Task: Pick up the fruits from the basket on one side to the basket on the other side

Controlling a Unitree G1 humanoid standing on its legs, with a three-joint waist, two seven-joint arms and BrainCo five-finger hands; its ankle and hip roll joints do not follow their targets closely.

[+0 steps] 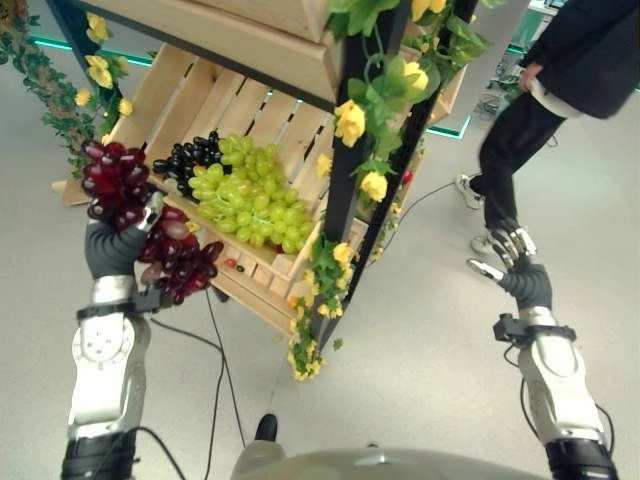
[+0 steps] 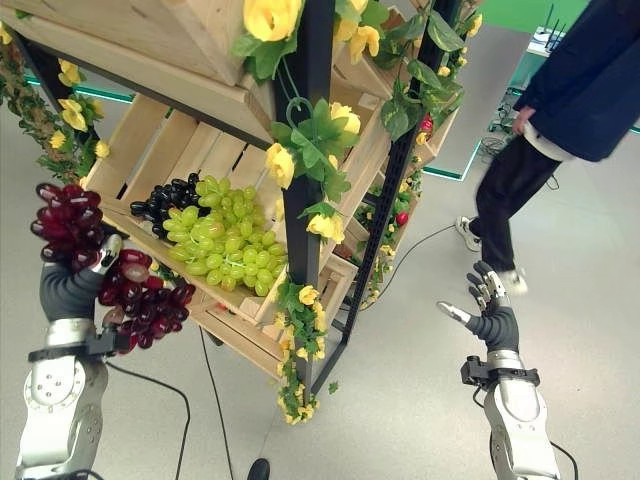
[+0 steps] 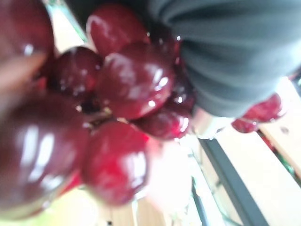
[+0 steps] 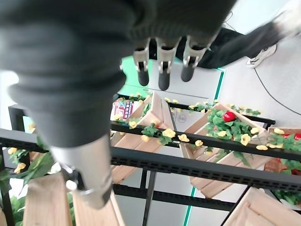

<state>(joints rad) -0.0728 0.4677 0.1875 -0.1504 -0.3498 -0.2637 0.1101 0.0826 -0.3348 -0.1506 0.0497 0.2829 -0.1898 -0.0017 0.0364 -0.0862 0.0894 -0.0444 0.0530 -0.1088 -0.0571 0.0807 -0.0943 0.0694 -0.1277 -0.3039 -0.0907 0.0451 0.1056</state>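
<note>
My left hand (image 1: 113, 248) is shut on a big bunch of dark red grapes (image 1: 120, 182), raised in front of the wooden crate's left end. Part of the bunch hangs below the hand (image 1: 180, 258). Up close in the left wrist view the red grapes (image 3: 117, 89) press against the hand's dark cover. In the slatted crate (image 1: 190, 95) lie a bunch of green grapes (image 1: 250, 195) and a smaller bunch of black grapes (image 1: 190, 155). My right hand (image 1: 512, 262) hovers open over the floor, far to the right of the shelf, holding nothing.
The crate sits on a black-framed shelf (image 1: 345, 170) hung with yellow flowers and leaves (image 1: 365, 115). Another wooden crate (image 1: 240, 35) is right above it. A person in dark clothes (image 1: 560, 80) stands at the back right on the grey floor.
</note>
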